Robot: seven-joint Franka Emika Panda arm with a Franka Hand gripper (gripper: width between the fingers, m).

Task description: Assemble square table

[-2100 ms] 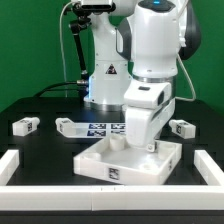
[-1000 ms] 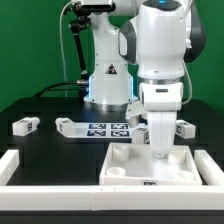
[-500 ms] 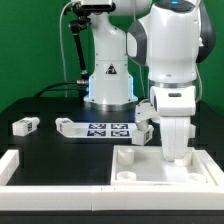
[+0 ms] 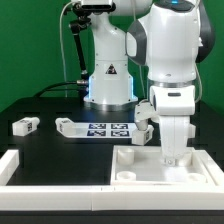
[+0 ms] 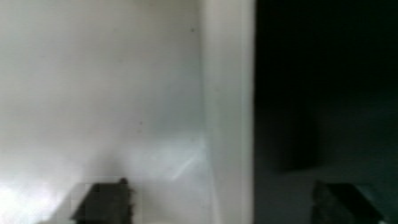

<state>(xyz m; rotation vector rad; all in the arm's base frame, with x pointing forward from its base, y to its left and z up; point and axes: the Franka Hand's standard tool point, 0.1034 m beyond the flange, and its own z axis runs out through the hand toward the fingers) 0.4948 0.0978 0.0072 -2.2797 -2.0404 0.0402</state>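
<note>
Compared with two seconds earlier, the square tabletop point(image 4: 160, 181) has shifted from the middle of the black table point(image 4: 50, 150), where it sat turned at an angle, toward the exterior view's right. It now lies flat, rim upward, in the near corner formed by the front border rail point(image 4: 60, 194) and the right border rail point(image 4: 218, 160). Over the last half second neither the tabletop nor the arm changes place. The gripper point(image 4: 173, 157) points straight down over the far right part of the tabletop, its lower end at the raised rim; the exterior view does not show whether it touches. In the wrist view the two dark fingertips point(image 5: 103, 203) stand wide apart, one over the tabletop's white floor and the other over the dark table surface. The rim wall point(image 5: 228, 100) runs between them with a clear gap on each side, so the claw is apart and grips nothing. Behind the tabletop, a leg block point(image 4: 24, 126) lies far toward the exterior view's left. A second leg block point(image 4: 68, 125) lies just beside the left end of the marker board point(image 4: 105, 129), and a third leg block point(image 4: 144, 122) sits close to the arm at the board's right end. The left border rail point(image 4: 9, 165) closes the workspace on that side. The robot base point(image 4: 108, 85) stands behind the marker board.
</note>
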